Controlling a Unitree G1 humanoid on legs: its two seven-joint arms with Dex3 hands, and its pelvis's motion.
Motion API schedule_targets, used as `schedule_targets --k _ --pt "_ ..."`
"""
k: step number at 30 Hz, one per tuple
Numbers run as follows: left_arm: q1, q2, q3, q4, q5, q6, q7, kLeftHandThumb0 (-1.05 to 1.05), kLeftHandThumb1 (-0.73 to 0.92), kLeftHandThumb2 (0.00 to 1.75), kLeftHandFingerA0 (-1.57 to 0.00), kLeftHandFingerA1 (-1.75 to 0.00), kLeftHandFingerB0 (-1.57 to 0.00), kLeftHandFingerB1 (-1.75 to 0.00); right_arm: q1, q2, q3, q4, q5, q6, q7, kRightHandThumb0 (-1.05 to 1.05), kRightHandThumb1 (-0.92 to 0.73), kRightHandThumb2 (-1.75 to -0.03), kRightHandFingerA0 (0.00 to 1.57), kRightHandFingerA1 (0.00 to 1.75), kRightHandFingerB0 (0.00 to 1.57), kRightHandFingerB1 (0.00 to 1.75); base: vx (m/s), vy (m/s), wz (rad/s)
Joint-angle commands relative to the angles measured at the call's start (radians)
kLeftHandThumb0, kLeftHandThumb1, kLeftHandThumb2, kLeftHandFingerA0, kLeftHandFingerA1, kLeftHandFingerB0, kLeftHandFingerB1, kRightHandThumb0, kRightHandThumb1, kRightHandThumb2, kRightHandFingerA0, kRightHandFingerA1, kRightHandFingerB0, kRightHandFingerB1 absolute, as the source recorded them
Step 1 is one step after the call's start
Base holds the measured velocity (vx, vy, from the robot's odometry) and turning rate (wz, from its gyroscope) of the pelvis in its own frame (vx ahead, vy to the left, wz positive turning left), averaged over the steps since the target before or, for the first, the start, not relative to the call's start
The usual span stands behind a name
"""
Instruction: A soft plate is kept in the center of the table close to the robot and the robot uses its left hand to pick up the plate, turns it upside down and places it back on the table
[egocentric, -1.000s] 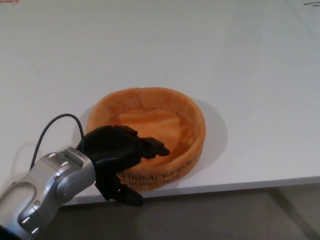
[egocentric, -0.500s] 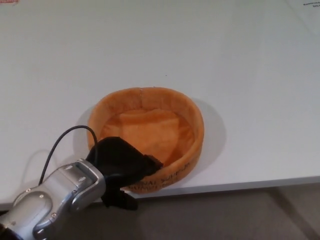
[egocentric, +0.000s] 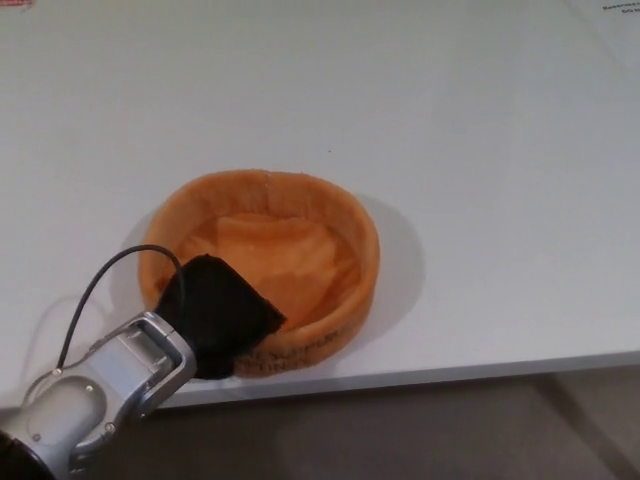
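Observation:
The soft orange plate (egocentric: 300, 250), a round cloth dish with a raised rim and dark lettering on its near side, sits on the white table (egocentric: 450, 120) near the front edge. My left hand (egocentric: 215, 315) comes in from the lower left and covers the plate's near-left rim. Its black fingers are closed over that rim, with the silver forearm (egocentric: 100, 395) trailing toward the corner. The plate stands upright, its hollow facing up. The rim under the hand is hidden. My right hand does not show.
The table's front edge (egocentric: 480, 368) runs just below the plate, with grey floor (egocentric: 420, 430) beyond it. A black cable (egocentric: 95, 285) loops from the forearm over the table. A paper corner with print (egocentric: 620, 8) lies at the far right.
The hand's fingers have folded onto the near-left rim, and the plate has slid a little to the left along with the hand. The camera has not shifted.

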Motion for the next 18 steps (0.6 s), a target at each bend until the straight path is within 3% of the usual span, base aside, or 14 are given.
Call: schedule_targets --k 1,5,13,14,18 --pt "-0.016 0.024 -0.007 0.014 0.044 -0.009 0.049 -0.33 0.46 0.86 -1.22 -1.39 -0.86 -1.10 0.004 -0.012 -0.008 0.007 0.008 0.002 -0.004 -0.55 -0.92 -0.68 0.43 0.46 0.26 0.30 0.00 0.000 0.00" --pt "0.018 -0.028 0.062 0.003 -0.205 -0.077 -0.125 -0.35 0.42 0.81 -1.14 -1.38 -0.81 -1.15 0.002 -0.024 -0.007 0.004 0.014 0.016 0.009 -0.56 -0.92 -0.68 0.42 0.46 0.24 0.30 0.00 0.000 0.00" --pt "0.054 -0.107 0.054 -0.080 -0.327 -0.128 -0.222 -0.38 0.44 0.84 -1.13 -1.38 -0.93 -1.26 0.014 -0.022 -0.006 -0.014 0.001 0.030 -0.008 -0.55 -0.92 -0.68 0.43 0.44 0.25 0.31 0.00 0.000 0.00" --pt "0.059 -0.116 0.055 -0.089 -0.342 -0.136 -0.226 -0.29 0.64 0.58 -0.81 -1.75 -0.66 -1.63 0.015 -0.021 -0.006 -0.018 0.001 0.037 -0.010 -0.55 -0.91 -0.68 0.44 0.44 0.26 0.31 0.00 0.000 0.00" --pt "0.079 -0.156 0.044 -0.138 -0.372 -0.137 -0.258 -0.29 0.64 0.58 -0.81 -1.75 -0.65 -1.67 0.010 -0.028 -0.005 -0.015 0.002 0.037 -0.001 -0.54 -0.92 -0.68 0.41 0.44 0.24 0.30 0.00 0.000 0.00"
